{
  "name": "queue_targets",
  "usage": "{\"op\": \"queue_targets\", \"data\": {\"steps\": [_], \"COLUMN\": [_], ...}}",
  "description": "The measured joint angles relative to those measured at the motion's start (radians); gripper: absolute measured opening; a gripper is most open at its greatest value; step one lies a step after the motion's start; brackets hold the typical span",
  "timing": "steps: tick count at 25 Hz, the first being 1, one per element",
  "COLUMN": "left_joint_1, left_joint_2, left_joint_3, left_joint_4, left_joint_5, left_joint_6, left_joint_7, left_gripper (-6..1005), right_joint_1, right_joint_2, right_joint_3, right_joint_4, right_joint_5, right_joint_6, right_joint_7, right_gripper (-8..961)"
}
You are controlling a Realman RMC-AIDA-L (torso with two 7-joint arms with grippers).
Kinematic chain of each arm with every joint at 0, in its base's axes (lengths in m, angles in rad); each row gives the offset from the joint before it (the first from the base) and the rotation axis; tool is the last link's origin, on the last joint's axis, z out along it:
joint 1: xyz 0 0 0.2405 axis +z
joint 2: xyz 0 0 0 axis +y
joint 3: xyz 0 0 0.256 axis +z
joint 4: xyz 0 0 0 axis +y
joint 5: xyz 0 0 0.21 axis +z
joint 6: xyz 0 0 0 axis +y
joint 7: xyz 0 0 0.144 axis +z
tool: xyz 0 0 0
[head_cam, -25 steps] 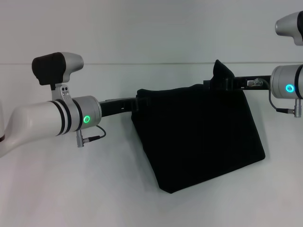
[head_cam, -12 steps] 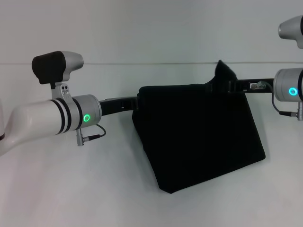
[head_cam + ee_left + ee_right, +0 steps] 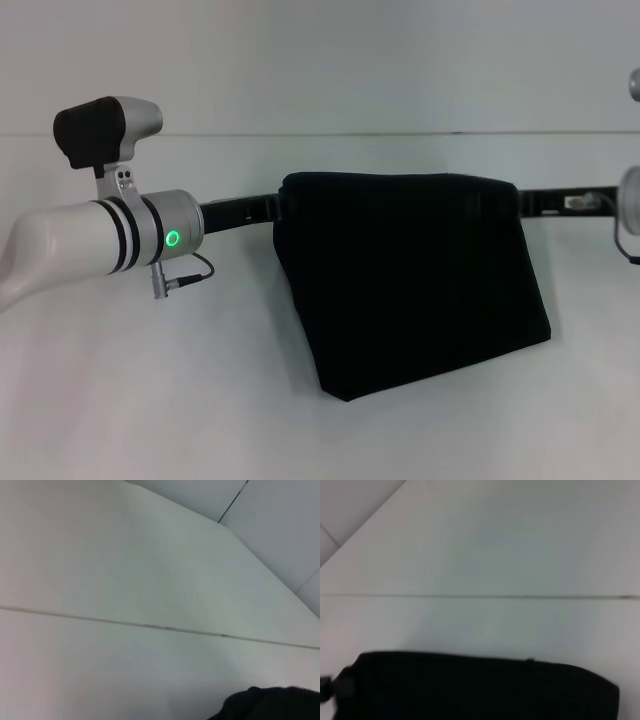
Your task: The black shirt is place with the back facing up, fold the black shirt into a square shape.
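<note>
Black shirt (image 3: 415, 280) lying as a folded panel, with its top edge between the two grippers, lower edge resting on the white table (image 3: 150, 400). Left gripper (image 3: 283, 205) clamped on the near top corner, right gripper (image 3: 515, 203) open at the opposite top corner, fingers buried in cloth.
</note>
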Motion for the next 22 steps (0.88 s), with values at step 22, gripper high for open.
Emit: {"op": "queue_targets", "data": {"steps": [22], "left_joint_1": [-0.004], "left_joint_2": [0.002], "left_joint_3": [0.004], "left_joint_4": [-0.001], "left_joint_5": [0.002], "left_joint_6": [-0.019], "left_joint_7": [-0.011], "left_gripper": [18], "right_joint_1": [-0.090], "right_joint_2": [-0.061], "right_joint_3": [0.002], "right_joint_4": [-0.038], "right_joint_5": [-0.036], "right_joint_6": [-0.249], "right_joint_7": [-0.019], "right_gripper": [665]}}
